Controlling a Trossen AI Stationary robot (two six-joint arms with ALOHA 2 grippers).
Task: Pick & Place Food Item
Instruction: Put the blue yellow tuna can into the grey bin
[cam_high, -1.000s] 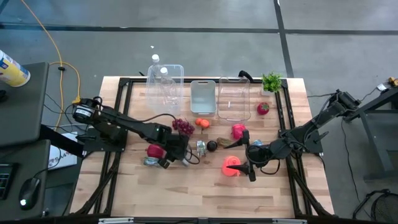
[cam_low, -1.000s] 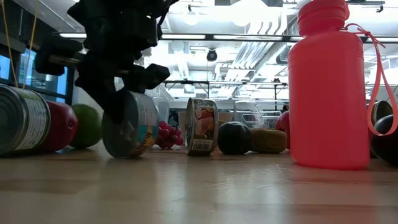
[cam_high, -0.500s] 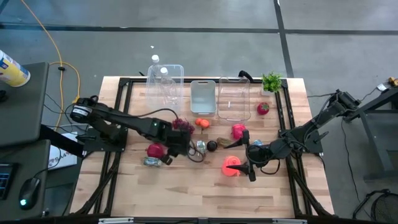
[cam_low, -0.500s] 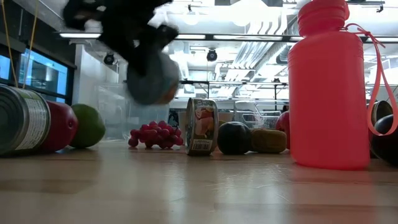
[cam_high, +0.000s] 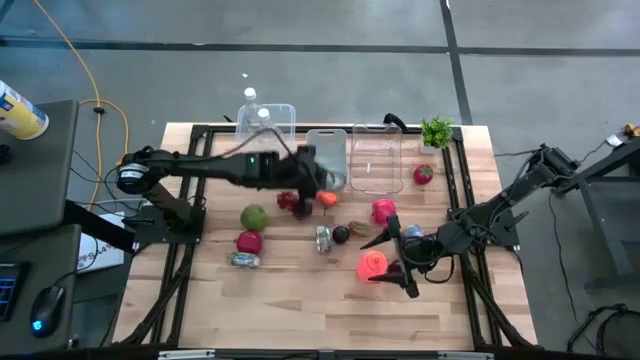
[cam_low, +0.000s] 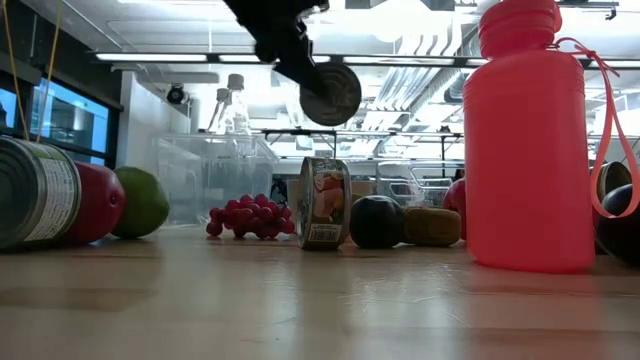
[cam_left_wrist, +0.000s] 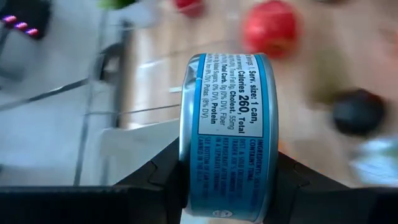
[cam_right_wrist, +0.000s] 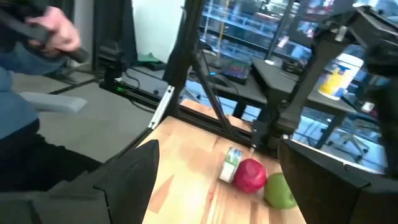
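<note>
You're carrying the can (cam_left_wrist: 230, 134) in the left gripper (cam_left_wrist: 227, 171), and the fingers are clamping it across its flat ends, so the printed label is facing the wrist camera. From above, that gripper is hanging over the far middle of the table (cam_high: 300, 300), just in front of the grey bin (cam_high: 327, 155) and above the grapes (cam_high: 289, 202) and the small orange fruit (cam_high: 326, 198); the low view is showing the can well up off the wood. I'd judge it a stiff, fairly dense little tin that won't give under pressure, but its metal ends and glossy label are looking slippery, so holding it across the ends near the middle seems the safest way to stop it rolling out. You're sharing the table with plenty of clutter: clear bins (cam_high: 267, 135) either side of the grey one, a green apple (cam_high: 254, 217), a red apple (cam_high: 248, 241), another can lying on its side (cam_high: 244, 260), an upright can (cam_high: 323, 236), a dark round fruit (cam_high: 341, 235) and a pink bottle (cam_high: 373, 266). The bin walls are what could catch the can if you're coming in low. The right gripper (cam_high: 400, 262) is waiting beside the pink bottle with its fingers apart, holding nothing, clear of your path.
</note>
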